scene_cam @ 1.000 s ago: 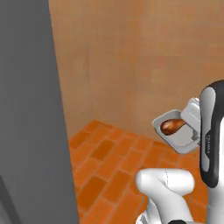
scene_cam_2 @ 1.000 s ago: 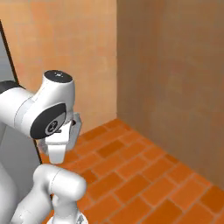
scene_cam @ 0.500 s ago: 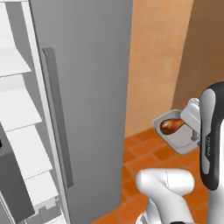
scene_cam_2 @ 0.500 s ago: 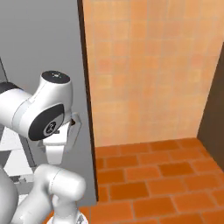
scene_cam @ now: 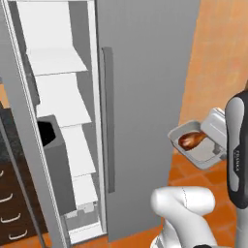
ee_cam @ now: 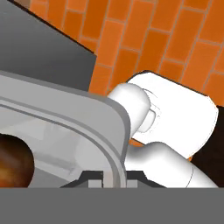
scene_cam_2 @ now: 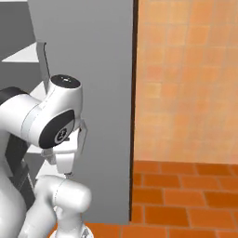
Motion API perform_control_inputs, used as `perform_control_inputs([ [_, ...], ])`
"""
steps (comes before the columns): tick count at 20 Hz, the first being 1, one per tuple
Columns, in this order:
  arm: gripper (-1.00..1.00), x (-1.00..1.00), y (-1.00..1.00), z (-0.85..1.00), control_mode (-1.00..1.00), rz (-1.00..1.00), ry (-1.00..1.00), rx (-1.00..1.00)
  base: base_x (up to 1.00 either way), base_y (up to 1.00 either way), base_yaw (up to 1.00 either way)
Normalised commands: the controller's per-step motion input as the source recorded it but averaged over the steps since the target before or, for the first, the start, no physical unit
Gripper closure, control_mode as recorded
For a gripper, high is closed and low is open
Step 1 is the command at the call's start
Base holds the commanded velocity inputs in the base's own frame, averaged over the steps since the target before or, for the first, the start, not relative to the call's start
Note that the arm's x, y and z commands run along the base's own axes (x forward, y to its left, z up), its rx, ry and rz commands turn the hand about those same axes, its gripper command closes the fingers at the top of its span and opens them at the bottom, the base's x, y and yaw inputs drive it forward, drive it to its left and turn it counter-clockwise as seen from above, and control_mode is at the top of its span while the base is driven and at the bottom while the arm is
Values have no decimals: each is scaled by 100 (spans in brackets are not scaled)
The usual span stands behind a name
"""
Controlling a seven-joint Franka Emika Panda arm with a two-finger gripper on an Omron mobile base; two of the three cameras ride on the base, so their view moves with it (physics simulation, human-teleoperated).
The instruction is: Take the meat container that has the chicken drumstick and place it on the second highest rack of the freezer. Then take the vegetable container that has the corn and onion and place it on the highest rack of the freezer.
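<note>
view swung onto freezer | fingers grip meat container with chicken drumstick | arm lettering reads FRANKA

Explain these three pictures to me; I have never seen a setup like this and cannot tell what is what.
This is a simulated kitchen with a white robot arm on a driving base. Two pictures come from cameras on the base, behind the arm to its left and right. The third comes from a camera on the hand, looking along its tool. The tall grey appliance is the freezer; its door stands open, showing white shelves inside. The arm holds up a grey container with a brown chicken drumstick in it, beside the freezer. In the hand view you see the container's rim close up. The orange surfaces are brick floor and wall.
</note>
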Motion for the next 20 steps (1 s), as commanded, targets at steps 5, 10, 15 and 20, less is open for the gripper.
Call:
perform_control_inputs([
  [5,100,0,0,0,100,0,0,0,30,83,10],
  [10,100,0,0,0,100,0,0,0,25,36,23],
  [15,100,0,0,0,100,0,0,0,92,-1,43],
  [20,100,0,6,2,-100,5,0,3,37,5,35],
])
